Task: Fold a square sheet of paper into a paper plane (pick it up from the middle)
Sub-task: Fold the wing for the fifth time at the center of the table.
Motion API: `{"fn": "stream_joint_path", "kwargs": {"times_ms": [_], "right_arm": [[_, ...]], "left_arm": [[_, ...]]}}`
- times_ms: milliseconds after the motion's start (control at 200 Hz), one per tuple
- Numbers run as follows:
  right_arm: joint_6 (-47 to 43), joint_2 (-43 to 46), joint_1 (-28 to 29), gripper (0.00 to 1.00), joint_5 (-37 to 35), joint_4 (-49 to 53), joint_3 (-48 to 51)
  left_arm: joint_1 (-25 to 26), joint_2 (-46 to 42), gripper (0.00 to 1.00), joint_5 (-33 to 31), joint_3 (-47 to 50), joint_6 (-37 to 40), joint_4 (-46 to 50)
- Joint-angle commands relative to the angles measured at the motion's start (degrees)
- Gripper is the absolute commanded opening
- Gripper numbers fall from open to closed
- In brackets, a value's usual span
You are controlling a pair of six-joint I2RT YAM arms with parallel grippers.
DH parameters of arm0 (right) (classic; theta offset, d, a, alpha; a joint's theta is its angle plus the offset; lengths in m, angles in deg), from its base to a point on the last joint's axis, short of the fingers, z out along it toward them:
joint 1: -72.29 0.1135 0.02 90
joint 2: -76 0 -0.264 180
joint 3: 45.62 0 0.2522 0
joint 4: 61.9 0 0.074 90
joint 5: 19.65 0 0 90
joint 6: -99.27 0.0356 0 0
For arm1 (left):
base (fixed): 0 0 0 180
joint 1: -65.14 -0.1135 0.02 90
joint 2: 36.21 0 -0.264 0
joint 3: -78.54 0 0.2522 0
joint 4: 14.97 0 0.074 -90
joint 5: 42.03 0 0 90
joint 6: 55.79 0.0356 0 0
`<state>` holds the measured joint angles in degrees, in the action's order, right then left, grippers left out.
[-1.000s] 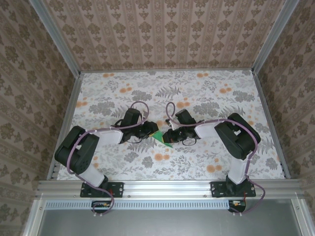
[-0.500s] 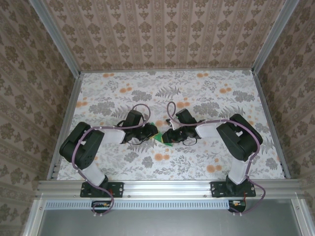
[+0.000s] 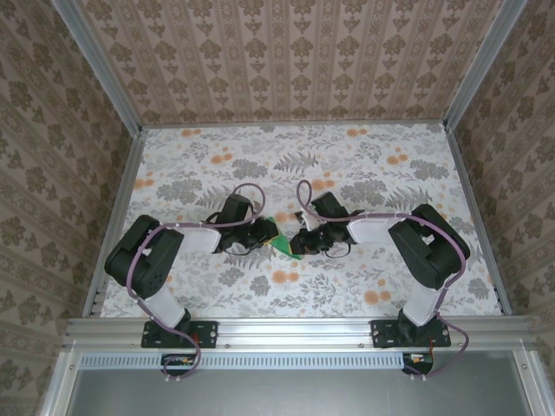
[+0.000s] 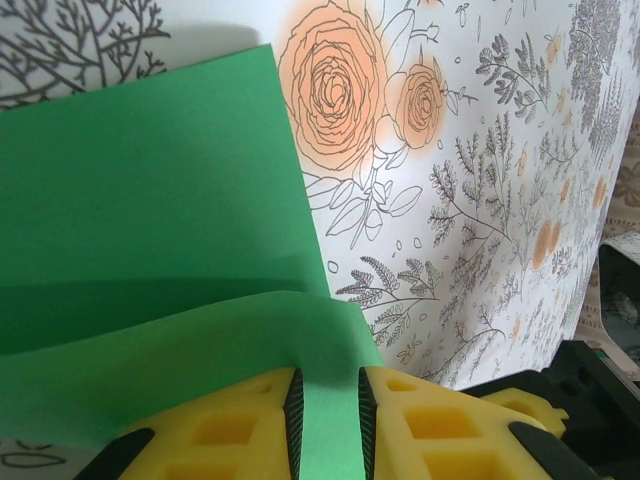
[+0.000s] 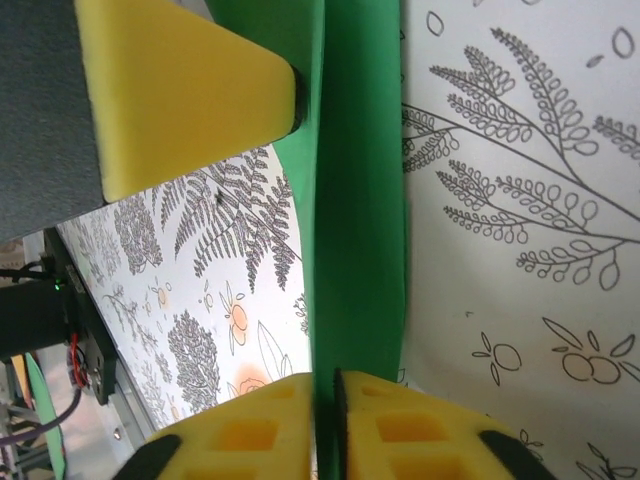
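Green paper (image 4: 150,200), edges off-frame, in grip of R jaws, L jaws part open.

Thin bright green sheet of paper (image 3: 283,243), plain, no print, sits approx mid-table (image 3: 364,165), partly folded, w/ one pointed corner aimed at the near edge. In the left wrist view the sheet (image 4: 150,230) has a flat back layer w/ a straight right edge, plus a front flap curling up into the left gripper (image 4: 327,405), not pinched there. In the right wrist view the sheet (image 5: 360,200) shows nearly edge-on as a narrow upright band, lower end nipped in the right gripper (image 5: 325,410).
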<state>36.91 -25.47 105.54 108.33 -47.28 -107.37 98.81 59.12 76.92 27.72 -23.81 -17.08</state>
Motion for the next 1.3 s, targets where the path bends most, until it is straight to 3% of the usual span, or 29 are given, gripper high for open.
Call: {"fn": "stream_joint_path", "kwargs": {"times_ms": [0, 320, 525, 660, 905, 1300], "right_arm": [[-0.4, 0.1, -0.1, 0.11, 0.6, 2.6, 0.6], [-7.5, -0.3, 0.2, 0.09, -5.2, 7.9, -2.5], [-13.4, 4.1, 0.2, 0.25, -6.5, 13.4, -6.5], [-12.6, 4.9, 0.3, 0.28, -6.1, 15.1, -6.7], [-11.2, 4.2, 0.5, 0.28, -6.5, 17.6, -6.0], [-11.3, 2.1, 0.9, 0.20, -2.8, 17.6, -5.1]], "left_arm": [[0.1, -0.6, 0.25, -0.1, -0.2, 1.1, 0.7], [0.1, -1.6, 0.26, 0.2, -0.2, 0.5, 0.1], [0.1, -1.2, 0.25, -0.5, -0.4, 1.0, 1.0], [0.1, -0.7, 0.26, -0.2, 0.2, 0.7, 0.0], [0.3, -0.9, 0.25, 0.0, 0.7, 0.4, -0.5], [0.9, -1.1, 0.25, 0.1, 1.3, -0.4, -1.3]]}}
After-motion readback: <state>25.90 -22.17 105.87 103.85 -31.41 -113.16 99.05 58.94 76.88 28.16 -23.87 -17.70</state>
